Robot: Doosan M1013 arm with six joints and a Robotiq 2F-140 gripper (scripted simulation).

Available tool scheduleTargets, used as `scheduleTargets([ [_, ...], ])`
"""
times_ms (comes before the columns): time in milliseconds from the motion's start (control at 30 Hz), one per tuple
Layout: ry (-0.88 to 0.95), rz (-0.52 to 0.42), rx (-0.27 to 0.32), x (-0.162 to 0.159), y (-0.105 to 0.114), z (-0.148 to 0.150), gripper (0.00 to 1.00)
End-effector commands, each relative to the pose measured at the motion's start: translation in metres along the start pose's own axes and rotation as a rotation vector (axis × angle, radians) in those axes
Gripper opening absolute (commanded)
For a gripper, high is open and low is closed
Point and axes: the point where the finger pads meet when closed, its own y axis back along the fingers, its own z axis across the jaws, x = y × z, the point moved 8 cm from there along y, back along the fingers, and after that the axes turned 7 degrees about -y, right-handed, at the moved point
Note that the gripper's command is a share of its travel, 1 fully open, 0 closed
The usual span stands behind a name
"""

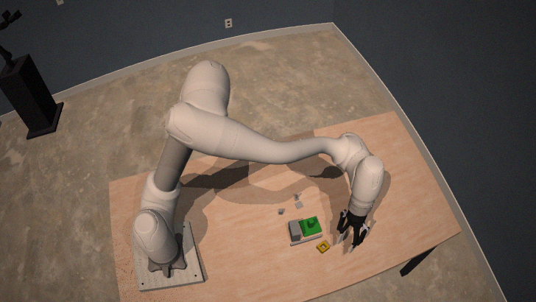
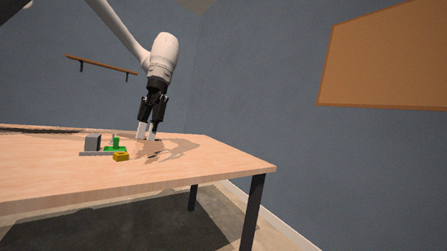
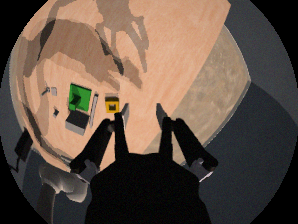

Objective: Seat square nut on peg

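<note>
- Wrist view shows the hand [image 3: 139, 117] half-parted, holding nothing, poised low over the counter [image 1: 412, 210].
- Just beyond lies the yellow square nut [image 1: 322, 247]: likely light, rigid; pinch opposite outer walls.
- Farther: green peg base [image 1: 310, 226].

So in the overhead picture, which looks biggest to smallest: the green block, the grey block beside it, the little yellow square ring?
Largest to smallest in the top view:
1. Green block
2. Grey block
3. Yellow square ring

All three sit close together on the table, so camera distance hardly skews this.
</note>
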Motion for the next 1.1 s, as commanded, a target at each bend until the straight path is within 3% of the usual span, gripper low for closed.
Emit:
scheduleTargets([
  [0, -0.031, 0.12, 0.103, -0.039, -0.007, -0.036, 0.4],
  [167, -0.071, 0.178, 0.158, -0.059, -0.008, -0.057, 0.4],
  [833, -0.082, 0.191, 0.17, -0.063, -0.009, -0.061, 0.4],
  [1067, -0.082, 0.191, 0.17, -0.057, -0.035, -0.065, 0.4],
])
